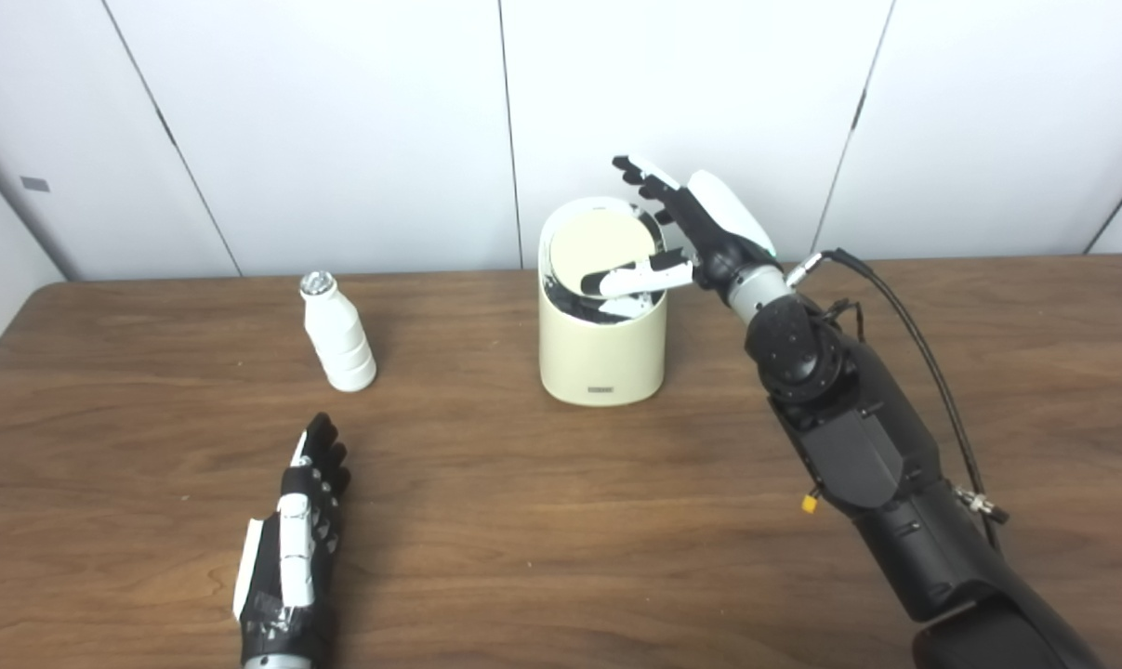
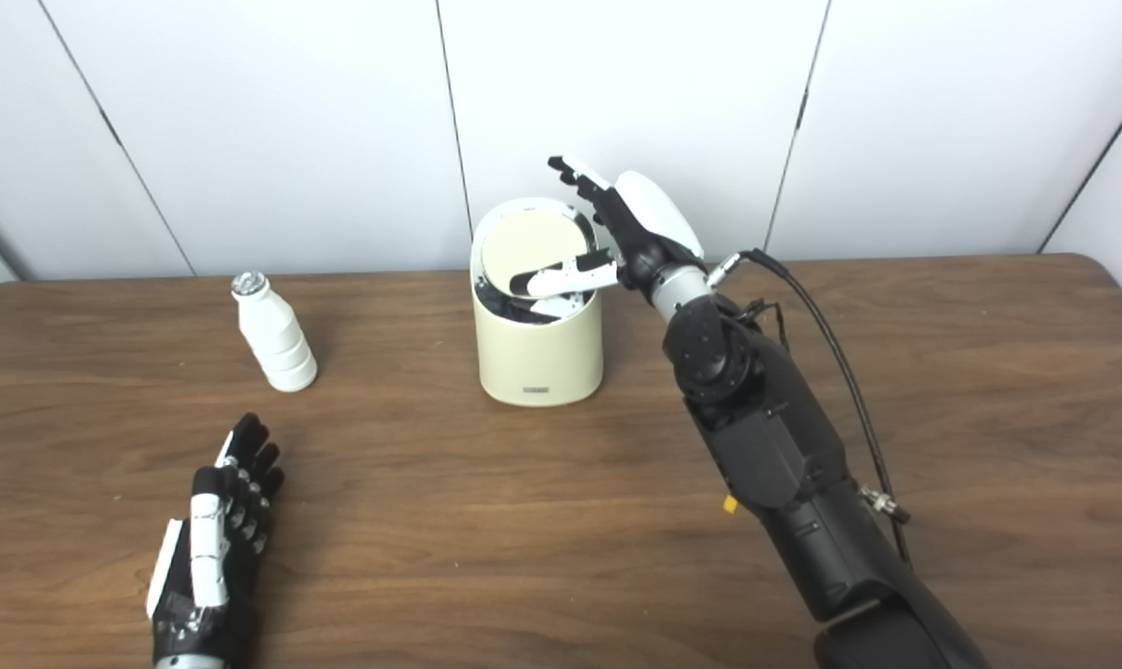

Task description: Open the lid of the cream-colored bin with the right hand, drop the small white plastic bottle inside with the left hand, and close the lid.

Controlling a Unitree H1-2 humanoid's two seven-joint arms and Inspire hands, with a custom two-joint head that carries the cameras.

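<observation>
The cream-colored bin (image 1: 602,353) stands upright at the middle of the table. Its round lid (image 1: 600,249) is tilted up toward me, showing the dark inside beneath it. My right hand (image 1: 686,228) is at the bin's right rim, fingers spread open, with its thumb reaching across the opening under the lid. The small white plastic bottle (image 1: 339,334) with a silvery cap stands upright left of the bin. My left hand (image 1: 296,544) is held open, thumb side up, nearer me than the bottle and apart from it.
The brown wooden table (image 1: 561,520) runs across the whole view. White wall panels (image 1: 337,121) stand right behind its far edge. A black cable (image 1: 914,334) loops along my right forearm.
</observation>
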